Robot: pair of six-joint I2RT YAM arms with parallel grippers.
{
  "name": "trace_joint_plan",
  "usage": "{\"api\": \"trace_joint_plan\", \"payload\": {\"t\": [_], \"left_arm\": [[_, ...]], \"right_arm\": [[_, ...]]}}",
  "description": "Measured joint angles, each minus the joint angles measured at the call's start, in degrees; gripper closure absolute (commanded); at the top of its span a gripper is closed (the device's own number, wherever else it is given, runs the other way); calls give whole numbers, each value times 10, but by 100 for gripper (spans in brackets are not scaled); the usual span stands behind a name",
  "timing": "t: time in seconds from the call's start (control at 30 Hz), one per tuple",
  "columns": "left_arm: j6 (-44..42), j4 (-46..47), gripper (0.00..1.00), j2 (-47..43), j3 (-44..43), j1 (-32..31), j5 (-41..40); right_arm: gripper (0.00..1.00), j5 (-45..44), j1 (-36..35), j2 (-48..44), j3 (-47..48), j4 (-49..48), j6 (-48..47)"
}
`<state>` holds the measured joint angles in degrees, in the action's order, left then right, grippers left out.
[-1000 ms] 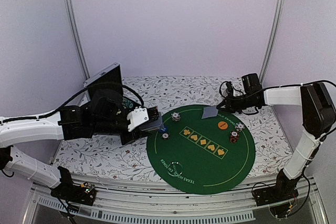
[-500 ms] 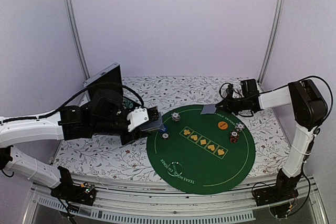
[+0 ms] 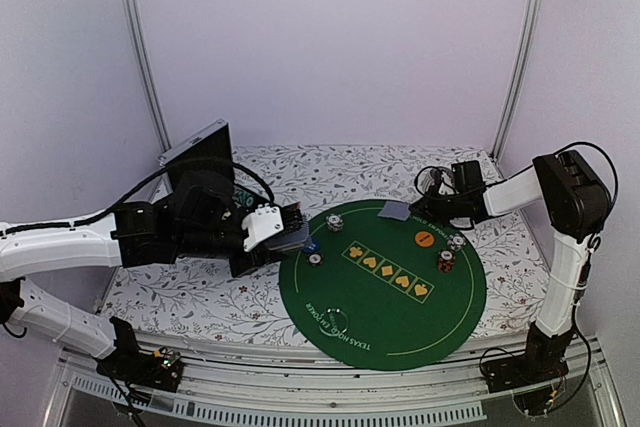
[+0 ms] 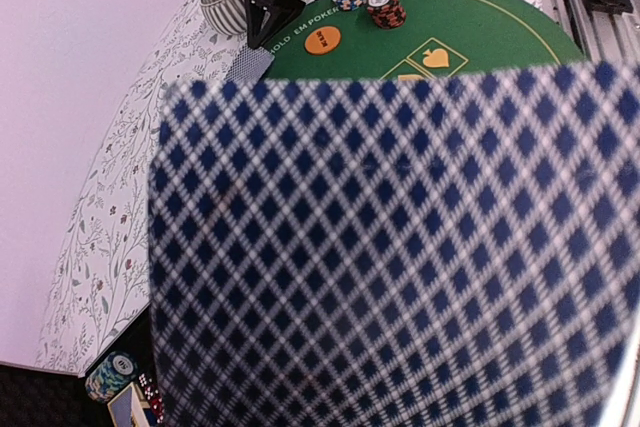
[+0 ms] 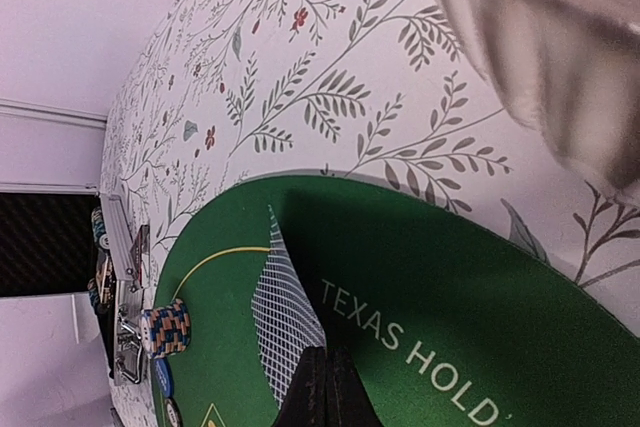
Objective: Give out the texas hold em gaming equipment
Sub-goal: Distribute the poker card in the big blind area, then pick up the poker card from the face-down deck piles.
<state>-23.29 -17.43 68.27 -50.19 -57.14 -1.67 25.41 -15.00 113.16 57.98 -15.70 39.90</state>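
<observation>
My left gripper (image 3: 285,235) hovers at the left edge of the green mat (image 3: 390,317), shut on a deck of grey-blue-backed playing cards (image 4: 400,247). The deck fills the left wrist view and hides the jaws. My right gripper (image 3: 412,209) is shut on the edge of one card (image 3: 397,211) at the mat's far rim. In the right wrist view the gripper (image 5: 325,352) holds the card (image 5: 285,317) tilted, with its far edge near the felt. Chip stacks (image 3: 334,222) (image 3: 456,243) (image 3: 446,261), an orange disc (image 3: 424,238), a blue disc (image 3: 312,245) and a white disc (image 3: 315,259) lie on the mat.
The open black-lined aluminium case (image 3: 200,152) stands at the back left behind my left arm. The ribbed grey cup (image 4: 225,9) stands on the floral cloth just beyond the mat, close to my right gripper. More chips (image 4: 110,375) sit in the case.
My right arm has folded down and back, bringing its forearm lower and the card slightly left at the mat's far rim. My left arm and the deck have not moved.
</observation>
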Motion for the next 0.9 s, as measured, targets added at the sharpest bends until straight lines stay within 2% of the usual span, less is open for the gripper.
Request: {"api": "trace_joint_plan", "payload": {"t": [0.2, 0.5, 0.77, 0.9], "left_arm": [[0, 0, 58, 0, 0, 0, 0], [0, 0, 58, 0, 0, 0, 2], [0, 0, 58, 0, 0, 1, 8], [0, 0, 58, 0, 0, 1, 10]], "right_arm": [[97, -18, 0, 0, -12, -2, -1], [88, -43, 0, -10, -35, 7, -6], [56, -73, -3, -73, -35, 39, -29], [35, -104, -27, -125, -23, 81, -63]]}}
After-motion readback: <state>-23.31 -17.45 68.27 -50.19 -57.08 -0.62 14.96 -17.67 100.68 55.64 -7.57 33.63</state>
